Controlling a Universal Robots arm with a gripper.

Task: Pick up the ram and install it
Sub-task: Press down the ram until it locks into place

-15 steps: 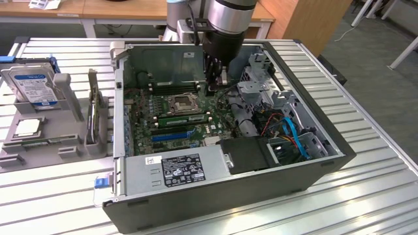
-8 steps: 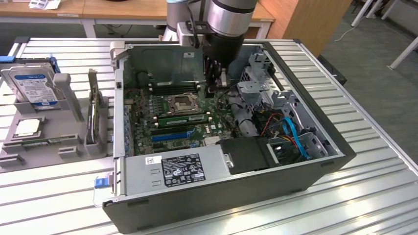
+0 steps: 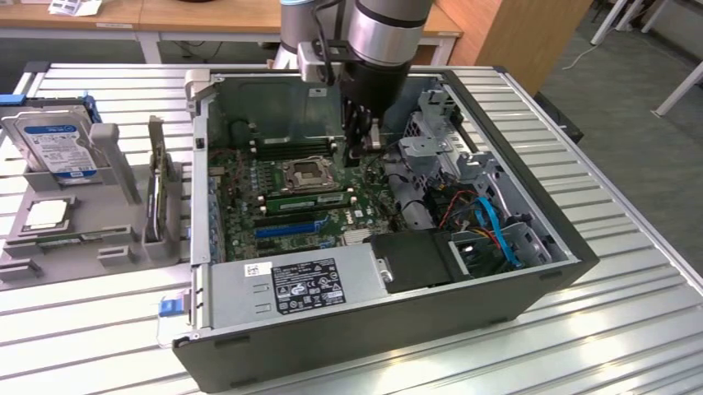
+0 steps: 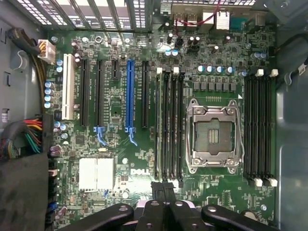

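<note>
Metal counter: slatted, and it carries the open case, so we work from above.
Case: its walls and cables crowd the opening. We would keep the arm upright and clear of them.
Board: green, lying on the case floor and facing up at us.
Socket: open and bare, just beside the target bank. We judge it the one part to keep off entirely.
Slots: the black bank between the socket and the blue slot, with white latches at its ends. We cannot tell which slot is free, nor whether the latches are swung out. Both matter before any push.
Ram: we take the thin green edge in the black bank for it, seen edge-on. It is in a slot of that bank, between the white latches.
Fingers: together, with nothing between them as far as we can judge.
Doing it well: we would line the stick up with the slot along its whole run, not just at this end. We would hold it upright, match notch to key, and press straight down evenly. A tilt, or a push at one end alone, could jam the ram or flex the board.
</note>
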